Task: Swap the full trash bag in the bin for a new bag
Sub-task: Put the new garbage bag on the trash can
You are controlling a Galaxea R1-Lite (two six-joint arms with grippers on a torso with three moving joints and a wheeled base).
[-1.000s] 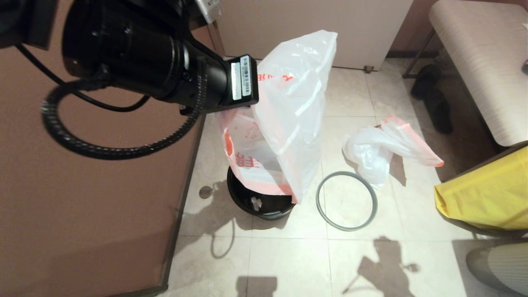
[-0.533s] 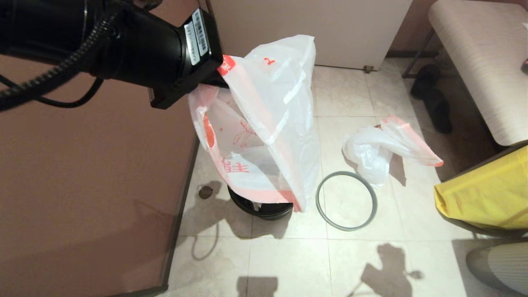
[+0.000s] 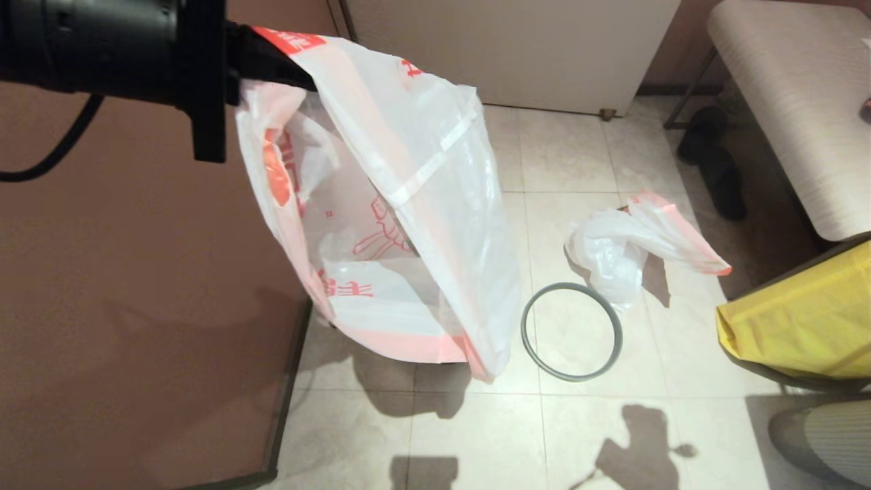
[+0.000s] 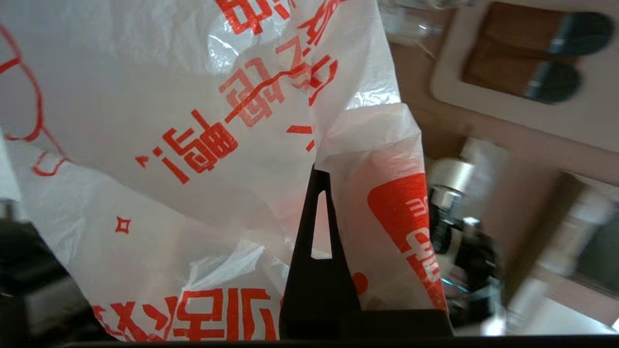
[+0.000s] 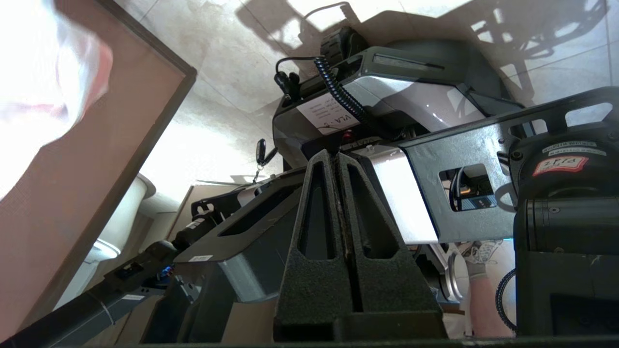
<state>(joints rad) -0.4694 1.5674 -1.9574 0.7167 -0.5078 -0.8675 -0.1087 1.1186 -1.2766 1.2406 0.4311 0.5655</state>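
Observation:
High at the left of the head view, my left gripper (image 3: 272,61) is shut on the new bag (image 3: 401,224), a white bag with an orange-red cartoon. It hangs open and spread over the floor. The left wrist view shows the new bag (image 4: 193,121) wrapped round the left gripper (image 4: 324,169). The bin is hidden behind the hanging bag. Its grey ring (image 3: 523,331) lies flat on the tiles to the right. Beyond the ring, the full trash bag (image 3: 605,255) with pink handles rests on the floor. My right gripper (image 5: 336,157) is shut and empty, facing my own base.
A brown wall panel (image 3: 136,306) runs along the left. A white cabinet (image 3: 517,47) stands at the back. To the right are a bench (image 3: 803,102), dark shoes (image 3: 714,163) and a big yellow bag (image 3: 803,320). A person's leg (image 5: 483,285) stands near my base.
My left arm has swung up and to the left with the new bag. The bag has spread wider and now covers the bin, which showed below it before.

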